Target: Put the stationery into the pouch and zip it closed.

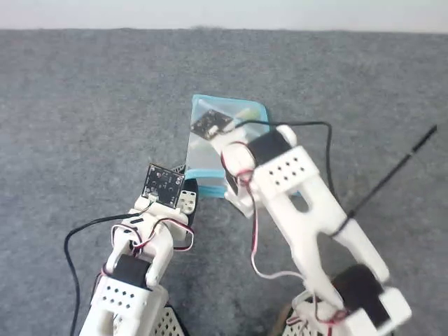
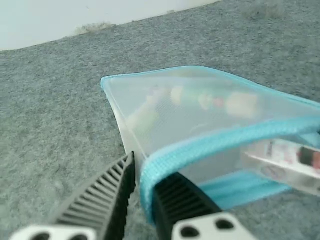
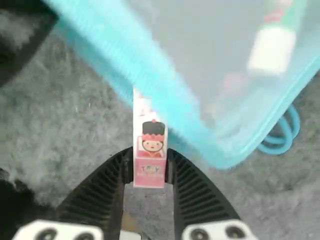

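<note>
Two grips matter: your left claw (image 2: 147,174) pinches the limp-looking pouch (image 2: 200,115) by its stiffer zip edge; your right claw (image 3: 149,156) clamps the pink block (image 3: 149,172), probably light and rigid.

Both clamped: left fingers (image 2: 102,197), right fingers (image 3: 97,197).

A robotics lab, I'd say: grey felt-covered table (image 1: 70,105), bare white wall (image 1: 224,12) behind, white plastic robot arms (image 1: 311,210) trailing loose wires (image 1: 67,248).
</note>
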Controlling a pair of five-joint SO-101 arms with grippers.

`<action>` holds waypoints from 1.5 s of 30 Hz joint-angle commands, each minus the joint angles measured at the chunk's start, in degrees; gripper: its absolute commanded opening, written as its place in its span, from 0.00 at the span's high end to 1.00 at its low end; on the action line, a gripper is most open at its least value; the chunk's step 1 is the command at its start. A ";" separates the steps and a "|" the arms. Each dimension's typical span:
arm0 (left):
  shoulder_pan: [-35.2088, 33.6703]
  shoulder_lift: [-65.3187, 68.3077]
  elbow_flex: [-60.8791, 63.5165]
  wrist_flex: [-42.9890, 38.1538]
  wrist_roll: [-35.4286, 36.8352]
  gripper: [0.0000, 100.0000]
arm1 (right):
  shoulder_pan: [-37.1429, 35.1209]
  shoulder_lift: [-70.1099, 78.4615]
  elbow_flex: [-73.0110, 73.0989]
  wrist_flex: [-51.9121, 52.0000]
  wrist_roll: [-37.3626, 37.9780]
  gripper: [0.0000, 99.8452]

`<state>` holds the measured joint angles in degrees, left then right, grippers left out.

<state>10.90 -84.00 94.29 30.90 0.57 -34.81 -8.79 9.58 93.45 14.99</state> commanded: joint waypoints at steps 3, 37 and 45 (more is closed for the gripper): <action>0.00 -0.53 -0.57 -0.18 -0.62 0.99 | 1.36 6.64 -12.66 2.15 -1.23 0.99; 3.16 -0.53 -0.48 -0.09 -0.70 0.99 | 6.81 9.10 -38.15 8.92 -1.05 0.79; 3.16 -0.53 -0.48 -0.09 -0.70 0.99 | 9.45 -6.29 -26.64 6.37 4.57 0.83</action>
<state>12.92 -84.00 94.37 30.90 0.57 -26.29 -6.51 -22.15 100.57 17.63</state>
